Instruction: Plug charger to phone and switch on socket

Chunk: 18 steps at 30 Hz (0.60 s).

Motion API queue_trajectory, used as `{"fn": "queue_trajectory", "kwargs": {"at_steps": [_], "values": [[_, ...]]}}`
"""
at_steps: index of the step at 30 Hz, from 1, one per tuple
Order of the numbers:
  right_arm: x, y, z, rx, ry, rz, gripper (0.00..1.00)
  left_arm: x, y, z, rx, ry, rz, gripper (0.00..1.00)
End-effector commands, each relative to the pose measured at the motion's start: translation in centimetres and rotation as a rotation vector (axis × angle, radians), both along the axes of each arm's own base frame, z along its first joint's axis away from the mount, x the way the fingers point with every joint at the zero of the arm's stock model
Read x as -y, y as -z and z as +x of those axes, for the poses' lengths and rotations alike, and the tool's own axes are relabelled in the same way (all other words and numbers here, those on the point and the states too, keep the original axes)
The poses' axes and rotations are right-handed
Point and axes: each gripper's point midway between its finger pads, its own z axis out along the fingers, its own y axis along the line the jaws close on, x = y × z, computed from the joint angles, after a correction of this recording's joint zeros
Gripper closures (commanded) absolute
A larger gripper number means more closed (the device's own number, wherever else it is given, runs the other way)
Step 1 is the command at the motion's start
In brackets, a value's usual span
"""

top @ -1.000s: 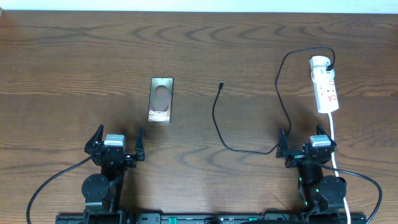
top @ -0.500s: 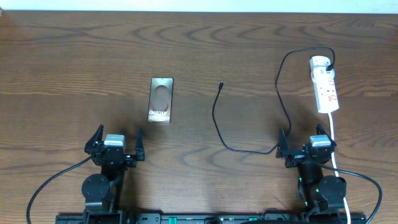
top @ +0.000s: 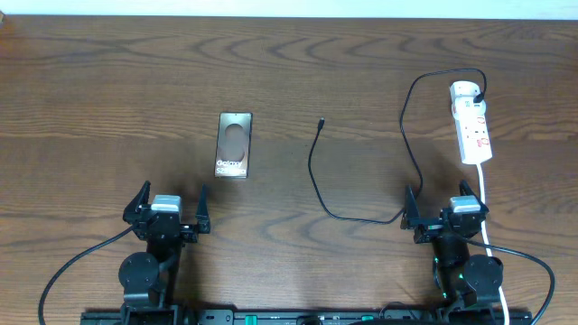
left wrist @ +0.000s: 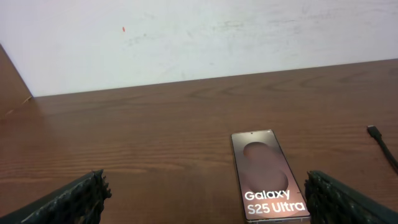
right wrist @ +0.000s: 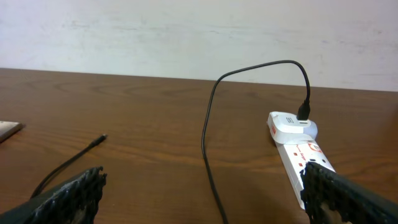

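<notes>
While the left gripper [top: 171,200] and right gripper [top: 441,200] gape empty, a slim glossy dark phone [top: 234,144] lies left of the thin black charger [top: 311,167], the white plastic socket [top: 473,131] right.

On the table [top: 108,81] we see the phone [top: 234,144] lying left of centre, ahead of the left gripper [top: 172,200]. The socket [top: 472,126] lies at the far right, ahead of the right gripper [top: 440,200]. The charger [top: 312,171] sits in the socket's far end and loops between both, its tip right of the phone, well apart from it
</notes>
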Motion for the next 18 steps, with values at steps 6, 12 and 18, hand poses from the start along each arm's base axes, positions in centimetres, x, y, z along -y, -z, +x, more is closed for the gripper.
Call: {"fn": "queue_trajectory", "kwargs": {"at_steps": [6,12,18], "values": [[-0.26,0.06,-0.05,-0.001,-0.012,-0.001,0.01,-0.21,1.59,0.0,-0.038,-0.009,0.013,0.02],[-0.26,0.06,-0.05,-0.001,-0.012,-0.001,0.01,-0.21,1.52,0.01,-0.036,-0.009,0.013,0.02],[-0.26,0.06,-0.05,-0.001,-0.012,-0.001,0.01,-0.55,1.61,0.01,-0.039,-0.028,0.016,0.02]]}}
